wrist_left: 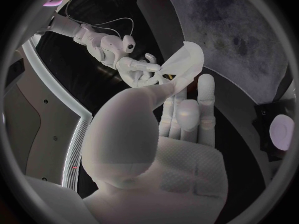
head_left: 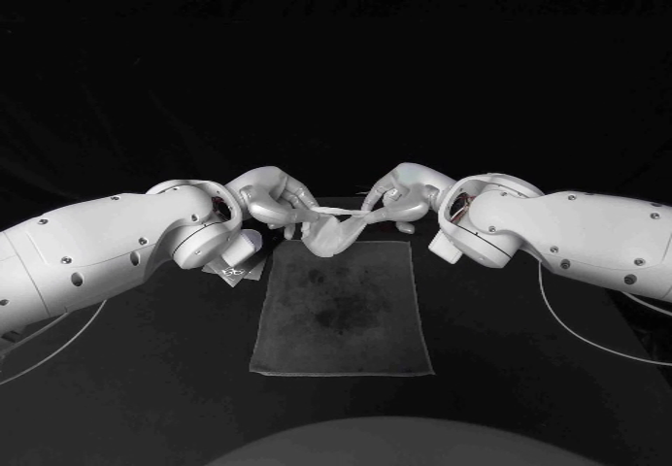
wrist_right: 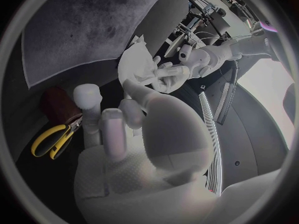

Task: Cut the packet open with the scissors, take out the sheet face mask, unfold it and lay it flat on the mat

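Observation:
The white sheet mask (head_left: 333, 225) hangs partly unfolded in the air over the far end of the grey mat (head_left: 343, 311). My left hand (head_left: 269, 199) pinches its left edge and my right hand (head_left: 399, 197) pinches its right edge, so a strip of it stretches between them. In the left wrist view the mask (wrist_left: 186, 62) fans out past my left fingertips (wrist_left: 187, 109), with the right hand (wrist_left: 134, 64) beyond it. The right wrist view shows the mask (wrist_right: 138, 67) between my right hand (wrist_right: 134, 117) and the left hand (wrist_right: 177, 73). Yellow-handled scissors (wrist_right: 53, 140) lie on the table beside my right hand.
A flat dark packet (head_left: 233, 267) lies under my left forearm, just left of the mat. A dark reddish object (wrist_right: 57, 103) sits by the scissors. The mat (wrist_right: 81, 27) lies flat, and most of it shows bare below the hands.

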